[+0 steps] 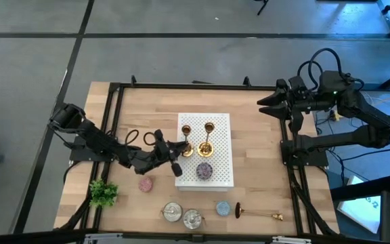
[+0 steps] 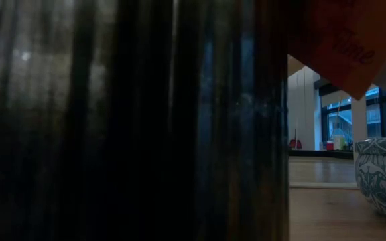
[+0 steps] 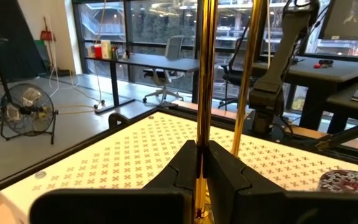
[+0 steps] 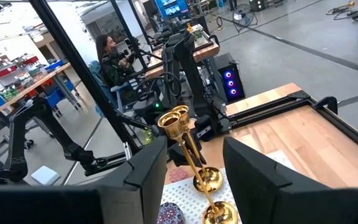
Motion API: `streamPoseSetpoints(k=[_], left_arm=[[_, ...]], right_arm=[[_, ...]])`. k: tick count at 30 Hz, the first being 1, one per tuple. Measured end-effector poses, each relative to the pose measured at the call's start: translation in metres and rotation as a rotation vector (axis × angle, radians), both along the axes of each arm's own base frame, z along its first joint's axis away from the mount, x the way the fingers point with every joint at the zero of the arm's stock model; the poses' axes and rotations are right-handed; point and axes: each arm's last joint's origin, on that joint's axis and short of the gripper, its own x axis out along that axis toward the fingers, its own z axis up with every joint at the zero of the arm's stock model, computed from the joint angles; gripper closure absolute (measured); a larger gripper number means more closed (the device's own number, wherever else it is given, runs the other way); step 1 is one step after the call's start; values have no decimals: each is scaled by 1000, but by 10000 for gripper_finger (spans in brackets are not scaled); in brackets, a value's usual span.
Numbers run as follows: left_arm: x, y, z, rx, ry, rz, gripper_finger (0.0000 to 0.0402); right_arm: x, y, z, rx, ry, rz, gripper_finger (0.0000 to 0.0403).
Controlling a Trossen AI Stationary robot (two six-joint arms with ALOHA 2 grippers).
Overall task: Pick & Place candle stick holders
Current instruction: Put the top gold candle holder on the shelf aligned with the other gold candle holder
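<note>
Item: my left tool (image 1: 175, 150), at the white mat's (image 1: 219, 177) left edge, clamped tight on the stem of a gold candle stick holder (image 3: 202, 93) standing on the mat.

Item: second holder (image 1: 207, 146), upright on the mat just right of the first.

Item: third holder (image 1: 256, 215), lying on the tabletop (image 1: 256, 142) below the mat.

Item: my right tool (image 1: 268, 103), parked at the mat's upper right, half-spread, empty.

Step, as I judge it: placing. Next calls for releasing without tipping.
</note>
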Motion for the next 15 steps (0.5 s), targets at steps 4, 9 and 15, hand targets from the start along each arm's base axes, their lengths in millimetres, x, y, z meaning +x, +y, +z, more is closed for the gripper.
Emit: streamPoseSetpoints(k=[4,9,15], left_arm=[[0,0,-1,0,5,-1,390],[0,0,-2,-11,8,-8,389],[0,0,-3,-15,16,-8,389]], right_arm=[[0,0,0,-10,0,0,241],[0,0,0,-11,0,-6,241],[0,-1,0,-16,2,-22,241]])
